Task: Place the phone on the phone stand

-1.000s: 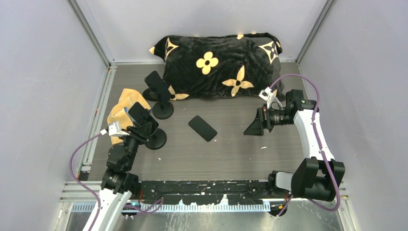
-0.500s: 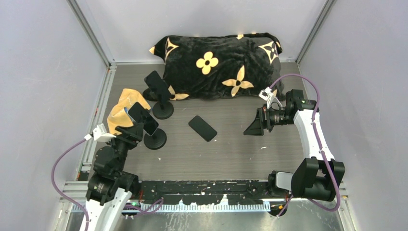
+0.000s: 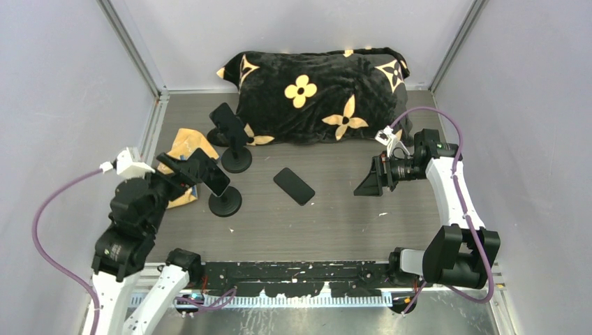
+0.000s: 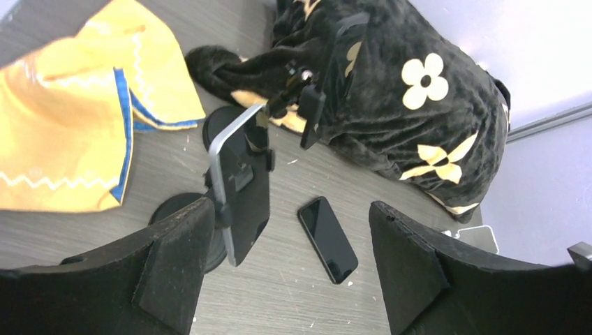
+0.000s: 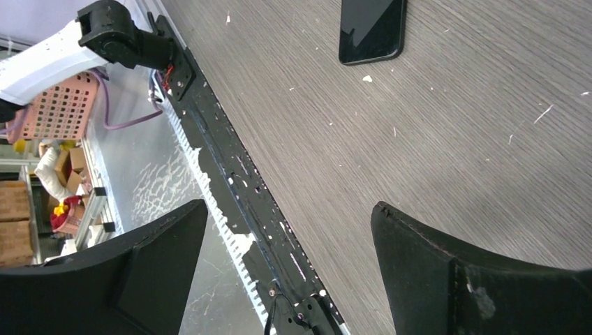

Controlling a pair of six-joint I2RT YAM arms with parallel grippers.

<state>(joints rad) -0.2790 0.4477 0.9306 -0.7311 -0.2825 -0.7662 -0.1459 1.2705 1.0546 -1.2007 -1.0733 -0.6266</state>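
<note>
A black phone (image 3: 294,185) lies flat on the grey table, also seen in the left wrist view (image 4: 328,239) and the right wrist view (image 5: 372,29). The near phone stand (image 3: 225,202) carries a dark slab with a silver rim (image 4: 237,188) that looks like a second phone. My left gripper (image 3: 179,170) hangs just left of that stand, open and empty (image 4: 290,213). A second stand (image 3: 236,159) rises behind it. My right gripper (image 3: 366,184) is open over the table right of the flat phone (image 5: 290,209).
A black plush pillow with yellow flowers (image 3: 321,94) fills the back of the table. A yellow cloth (image 3: 185,139) lies at the left beside the stands. The black rail (image 5: 230,174) marks the near edge.
My left gripper opened and drew back to the left, away from the near stand; the dark slab stays on the stand. The right arm and the flat phone have not moved.
</note>
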